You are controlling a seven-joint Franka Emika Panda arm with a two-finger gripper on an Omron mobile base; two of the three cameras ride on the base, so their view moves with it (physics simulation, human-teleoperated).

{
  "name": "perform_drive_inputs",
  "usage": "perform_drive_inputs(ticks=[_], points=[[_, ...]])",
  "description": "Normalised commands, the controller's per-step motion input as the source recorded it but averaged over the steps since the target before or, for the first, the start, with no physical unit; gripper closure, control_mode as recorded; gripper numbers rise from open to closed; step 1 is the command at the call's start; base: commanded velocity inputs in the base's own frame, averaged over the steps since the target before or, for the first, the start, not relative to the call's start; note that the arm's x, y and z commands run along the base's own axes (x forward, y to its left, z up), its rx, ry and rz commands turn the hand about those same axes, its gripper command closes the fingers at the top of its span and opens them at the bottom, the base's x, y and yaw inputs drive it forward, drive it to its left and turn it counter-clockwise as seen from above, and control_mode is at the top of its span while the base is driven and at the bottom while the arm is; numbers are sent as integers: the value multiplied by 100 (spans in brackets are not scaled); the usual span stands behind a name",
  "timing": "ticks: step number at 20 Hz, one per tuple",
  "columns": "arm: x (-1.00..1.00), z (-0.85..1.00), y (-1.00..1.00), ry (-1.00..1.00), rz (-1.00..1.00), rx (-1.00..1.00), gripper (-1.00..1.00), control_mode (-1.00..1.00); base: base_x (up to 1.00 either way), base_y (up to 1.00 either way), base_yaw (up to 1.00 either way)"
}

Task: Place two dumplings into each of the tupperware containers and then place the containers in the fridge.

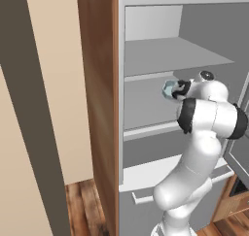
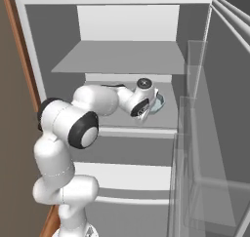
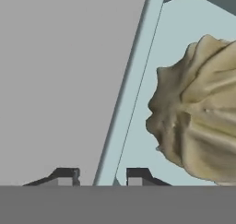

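My arm reaches into the open fridge [image 1: 146, 21] [image 2: 127, 21]. The small pale blue tupperware container [image 1: 168, 89] [image 2: 158, 103] [image 3: 147, 71] sits on the middle shelf [image 1: 143, 104] [image 2: 122, 121]. In the hand view, one tan pleated dumpling [image 3: 203, 112] lies inside it, cut off by the right edge. My gripper [image 1: 178, 90] [image 2: 149, 107] [image 3: 102, 176] straddles the container's near wall, one fingertip [image 3: 67, 175] outside and one inside. A narrow gap shows on each side of the wall, so the gripper is open and not pinching it.
The fridge's brown wood-panel side [image 1: 97, 109] stands at the left, next to a beige wall [image 1: 48, 84]. The open door with clear bins [image 2: 195, 133] lines the right. Another shelf [image 1: 175, 55] [image 2: 122, 55] lies above the container and a lower one [image 2: 127, 175] below.
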Motion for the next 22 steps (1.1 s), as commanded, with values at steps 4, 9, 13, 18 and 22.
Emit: perform_drive_inputs(ticks=[4, 9, 13, 18, 22], points=[[41, -21, -40, 0, 0, 8, -100, -100, 0, 0, 0], [-4, -8, -33, -13, -2, 6, -100, -100, 0, 0, 0], [-28, 0, -1, -35, -2, 6, -100, -100, 0, 0, 0], [-97, 4, 27, -54, -6, 1, -100, -100, 0, 0, 0], [-100, 19, 77, -40, -5, -8, -100, -100, 0, 0, 0]])
